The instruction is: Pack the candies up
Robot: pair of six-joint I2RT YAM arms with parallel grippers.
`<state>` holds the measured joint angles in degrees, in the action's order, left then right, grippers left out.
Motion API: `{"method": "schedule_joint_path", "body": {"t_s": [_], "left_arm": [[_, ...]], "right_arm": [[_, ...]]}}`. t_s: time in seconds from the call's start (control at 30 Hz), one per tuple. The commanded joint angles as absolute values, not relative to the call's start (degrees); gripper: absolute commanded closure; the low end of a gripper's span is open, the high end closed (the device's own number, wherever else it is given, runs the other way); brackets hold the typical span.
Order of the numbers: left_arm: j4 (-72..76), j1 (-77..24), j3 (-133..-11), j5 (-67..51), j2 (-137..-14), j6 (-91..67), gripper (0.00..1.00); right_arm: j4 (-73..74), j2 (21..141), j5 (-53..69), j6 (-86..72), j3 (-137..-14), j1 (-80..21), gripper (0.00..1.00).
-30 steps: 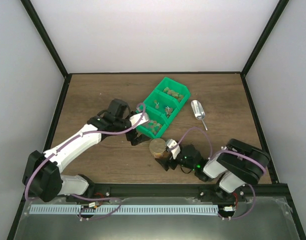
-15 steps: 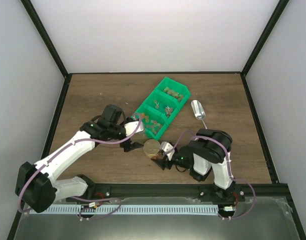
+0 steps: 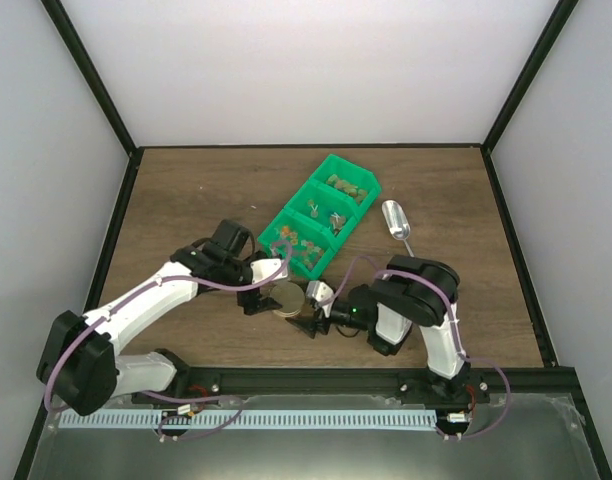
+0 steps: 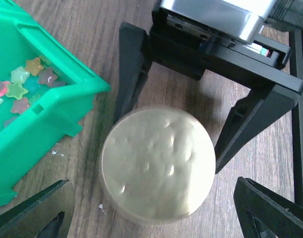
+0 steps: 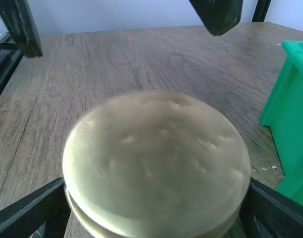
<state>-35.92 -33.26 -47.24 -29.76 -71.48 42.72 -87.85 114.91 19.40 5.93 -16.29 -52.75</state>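
Grips the jar (image 3: pixel 286 298) with the right fingers (image 4: pixel 133 74), spread wide to either side just under the tan lid (image 4: pixel 156 163) and seemingly pressed against it. Holds the left fingers (image 4: pixel 273 206) wide open to either side of the lid. Finds the candies (image 4: pixel 23 84) lying in the green bin (image 4: pixel 62 106), with the jar closed. Risks a clash between the two sets of fingers on closing over the lid, so crowded around one jar. Risks also a slip on the smooth lid, or a shove of the jar into the bin corner just beside it, spilling sweets. Has bare surface (image 3: pixel 186 190) to the left and far side for shifting away, less toward the scoop (image 3: pixel 396 222) and the near edge.
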Motion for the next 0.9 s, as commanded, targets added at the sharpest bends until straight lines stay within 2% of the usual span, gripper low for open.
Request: {"method": "schedule_joint_path", "body": {"t_s": [0.0,0.3,0.87], "left_arm": [[-35.0,-33.5,-45.9,-29.9,-71.8,46.3,0.10],[-35.7,-33.5,-44.8,-28.7,-71.2,48.5,0.09],[-32.0,-34.8,-46.2,-26.3,-77.1,39.6,0.06]], "right_arm": [[-90.1,116.8,18.9,7.0,-17.4,-53.3,0.07],[-90.6,121.2,19.0,7.4,-20.1,-53.3,0.05],[-91.7,123.2,19.6,6.6,-22.5,-53.3,0.15]]}}
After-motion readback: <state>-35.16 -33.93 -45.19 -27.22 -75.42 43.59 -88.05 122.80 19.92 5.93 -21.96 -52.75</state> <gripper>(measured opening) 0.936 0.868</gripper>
